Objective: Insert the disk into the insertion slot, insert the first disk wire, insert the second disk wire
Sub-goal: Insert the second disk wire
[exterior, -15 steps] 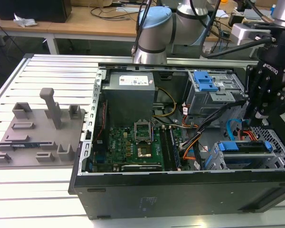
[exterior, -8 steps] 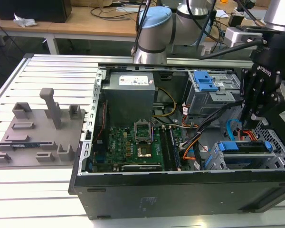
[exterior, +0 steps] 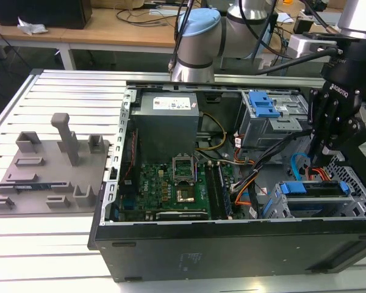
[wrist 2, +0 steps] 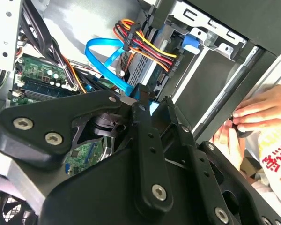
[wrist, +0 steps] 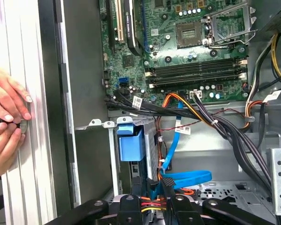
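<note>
A slatted metal bench [exterior: 67, 91] carries an open black computer case [exterior: 232, 250]. The arm [exterior: 198, 36] reaches over it, and the jaws hang inside the case at the exterior view's right end. Well away from the jaws, toward the exterior view's left, lie the grey power supply [exterior: 168, 122] and the green motherboard [exterior: 171, 183]. Farther off, outside the case, a grey moulded tray [exterior: 49, 171] rests on the bench. A taller grey bay with a blue latch [exterior: 265, 107] stands near the jaws on that same side.

Just beneath the jaws sits the insertion slot [exterior: 274, 204]. The disk [exterior: 314, 188] lies inside it, its blue carrier showing at the front. A looped blue cable [wrist: 187, 177] and a bundle of red, yellow and orange wires [wrist 2: 150, 47] lie just past the jaws, close to the disk. Whether the jaws are spread or pinching a cable end, I cannot tell. A person's hands [wrist: 7, 117] are over the bench outside the case wall, apart from the jaws.
</note>
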Tool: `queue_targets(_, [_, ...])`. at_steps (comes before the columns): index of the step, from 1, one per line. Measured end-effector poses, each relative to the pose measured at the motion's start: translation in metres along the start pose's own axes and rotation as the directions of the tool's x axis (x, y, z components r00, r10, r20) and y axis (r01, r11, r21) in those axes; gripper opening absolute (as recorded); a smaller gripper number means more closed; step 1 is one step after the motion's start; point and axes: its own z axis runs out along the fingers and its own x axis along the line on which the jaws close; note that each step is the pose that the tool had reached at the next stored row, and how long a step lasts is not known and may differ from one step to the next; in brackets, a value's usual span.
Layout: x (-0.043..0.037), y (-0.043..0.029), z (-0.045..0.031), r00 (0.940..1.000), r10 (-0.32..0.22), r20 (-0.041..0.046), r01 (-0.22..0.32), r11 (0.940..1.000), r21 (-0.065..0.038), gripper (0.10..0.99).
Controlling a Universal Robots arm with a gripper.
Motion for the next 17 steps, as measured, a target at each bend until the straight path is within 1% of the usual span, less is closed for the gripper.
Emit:
queue_targets(4, [-0.0003,-0.0004,0.0,1.0,0.0,-0.0008,0.0,1.0,0.0,0.302])
queue_targets(8, [-0.0004,-0.0036,-0.0004,1.0,0.001,-0.0009,-0.001,1.0,-0.001,0.302])
queue_targets(13, [-0.0002,-0.0036,-0.0011,1.0,0.001,-0.0019,-0.001,1.0,-0.005,0.302])
queue_targets(17, [-0.0004,-0.0025,0.0,1.0,0.003,-0.0021,-0.003,1.0,-0.006,0.302])
